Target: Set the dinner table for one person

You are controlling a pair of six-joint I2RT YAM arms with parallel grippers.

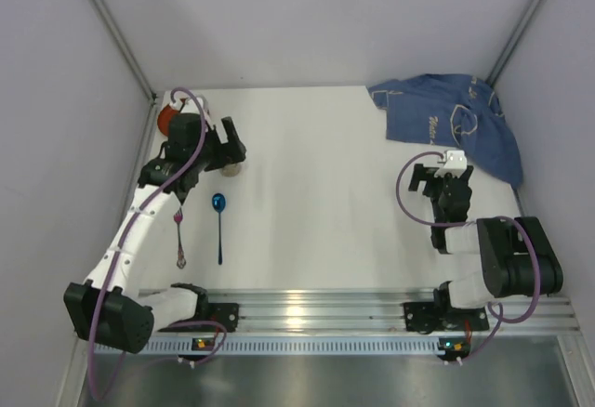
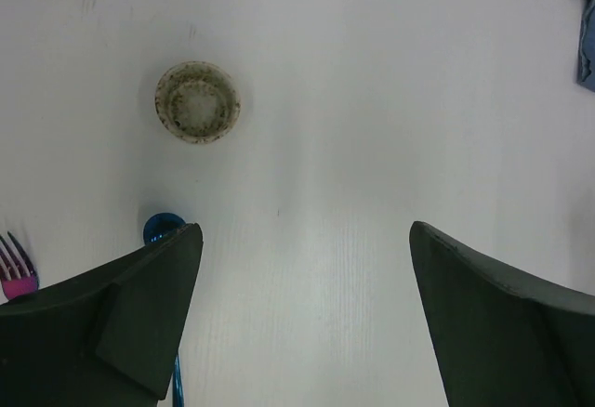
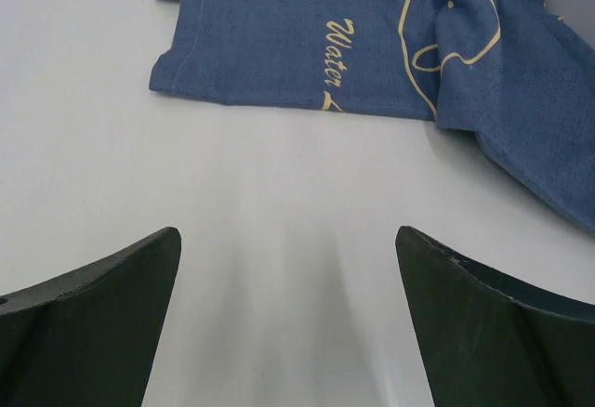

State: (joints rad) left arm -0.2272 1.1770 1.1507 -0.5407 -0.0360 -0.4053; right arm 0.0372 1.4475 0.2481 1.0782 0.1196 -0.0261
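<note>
The white dinner table (image 1: 325,165) bears a blue spoon (image 1: 219,226) and a pink-purple fork (image 1: 179,240), lying side by side at the left. A small speckled beige cup (image 1: 232,169) stands upright just beyond the spoon's bowl. My left gripper (image 1: 231,143) hangs over the cup, open and empty. In the left wrist view the cup (image 2: 197,102) lies ahead of the open gripper (image 2: 304,240), with the spoon (image 2: 160,229) and fork (image 2: 14,268) at the lower left. My right gripper (image 1: 444,179) is open and empty (image 3: 288,240) above bare table, short of the blue cloth (image 3: 372,35).
The crumpled blue cloth (image 1: 456,119) with pale line drawings lies at the back right. A red object (image 1: 167,121) sits at the back left corner, mostly hidden by the left arm. A ribbed metal rail (image 1: 316,319) runs along the near edge. Grey walls enclose the table.
</note>
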